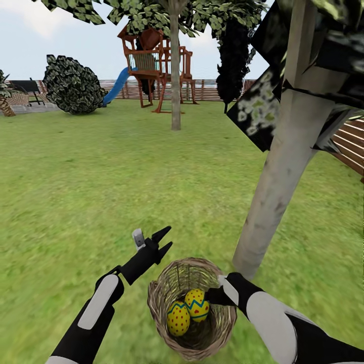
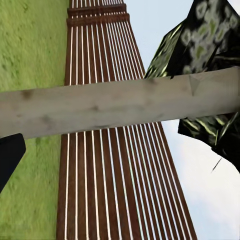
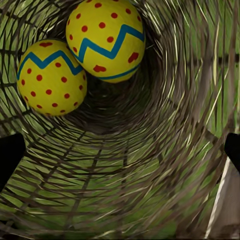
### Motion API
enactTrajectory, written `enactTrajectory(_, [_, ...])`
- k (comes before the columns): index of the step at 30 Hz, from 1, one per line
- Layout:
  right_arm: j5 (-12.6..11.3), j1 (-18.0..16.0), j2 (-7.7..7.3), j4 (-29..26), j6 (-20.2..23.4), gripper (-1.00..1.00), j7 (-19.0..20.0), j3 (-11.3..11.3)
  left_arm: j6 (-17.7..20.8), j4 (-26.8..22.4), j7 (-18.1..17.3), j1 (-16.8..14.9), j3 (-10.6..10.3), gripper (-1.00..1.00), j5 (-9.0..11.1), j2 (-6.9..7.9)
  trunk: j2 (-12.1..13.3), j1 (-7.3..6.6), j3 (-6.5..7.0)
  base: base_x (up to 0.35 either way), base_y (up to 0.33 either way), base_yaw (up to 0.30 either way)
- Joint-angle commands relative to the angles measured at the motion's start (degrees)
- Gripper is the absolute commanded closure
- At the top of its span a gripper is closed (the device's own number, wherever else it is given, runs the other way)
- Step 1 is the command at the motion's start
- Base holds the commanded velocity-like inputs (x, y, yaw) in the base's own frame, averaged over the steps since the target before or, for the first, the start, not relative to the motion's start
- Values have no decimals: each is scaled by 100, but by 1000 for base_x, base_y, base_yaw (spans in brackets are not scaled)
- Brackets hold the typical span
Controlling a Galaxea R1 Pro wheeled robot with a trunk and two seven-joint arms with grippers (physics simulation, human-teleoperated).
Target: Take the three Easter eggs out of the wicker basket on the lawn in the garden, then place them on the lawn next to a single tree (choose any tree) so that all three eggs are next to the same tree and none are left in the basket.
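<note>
While the left gripper (image 1: 164, 241) hovers with fingers spread beside the wicker basket (image 1: 161, 298), two Easter eggs (image 1: 188, 311) lie inside it on the lawn (image 1: 101, 177) by the tree (image 1: 283, 172). Seen from the left wrist, the trunk crosses a slatted fence (image 2: 105, 190). From the right wrist, dark fingertips (image 3: 10, 157) stand wide apart, grasping nothing, inside the basket, short of the eggs.

— What's the basket (image 1: 162, 303) made of?
— Open woven twigs, grey-brown and rough, at the frame's bottom. The eggs (image 1: 188, 312) in it look smooth and matt.
— And the trunk (image 1: 283, 172) on the right?
— Pale grey, smooth, faintly mottled. The lawn (image 1: 76, 177) is patchy grass; the fence (image 2: 105, 190) is slatted brown wood, as is the play tower (image 1: 156, 65) at the top.
</note>
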Motion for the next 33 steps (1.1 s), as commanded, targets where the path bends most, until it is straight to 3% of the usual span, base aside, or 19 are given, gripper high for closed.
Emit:
enactTrajectory(1, [45, -2, 10, -13, 20, -100, -2, -48, 33, 2, 1, -3, 9, -100, 42, 14, -2, -3, -5, -54, 0, 0])
enactTrajectory(19, [45, 7, 105, 10, -45, -100, 18, -49, 45, -63, -7, -3, 6, -100, 37, 22, -2, -3, -5, -3, 0, 0])
enactTrajectory(22, [45, 8, 114, 10, -144, -100, 21, -55, 78, -99, -26, -3, 30, -100, 43, 63, -2, -3, -5, 0, 0, 0])
enactTrajectory(26, [68, 8, 122, 13, -605, -100, 58, -49, 93, -125, -120, -3, 60, -100, 45, 149, -2, -3, -5, 0, 0, 0])
enactTrajectory(33, [64, 8, 118, -7, -685, -100, 54, -48, 86, -136, -130, -3, 60, -100, 47, 173, -2, -3, -5, 0, 0, 0])
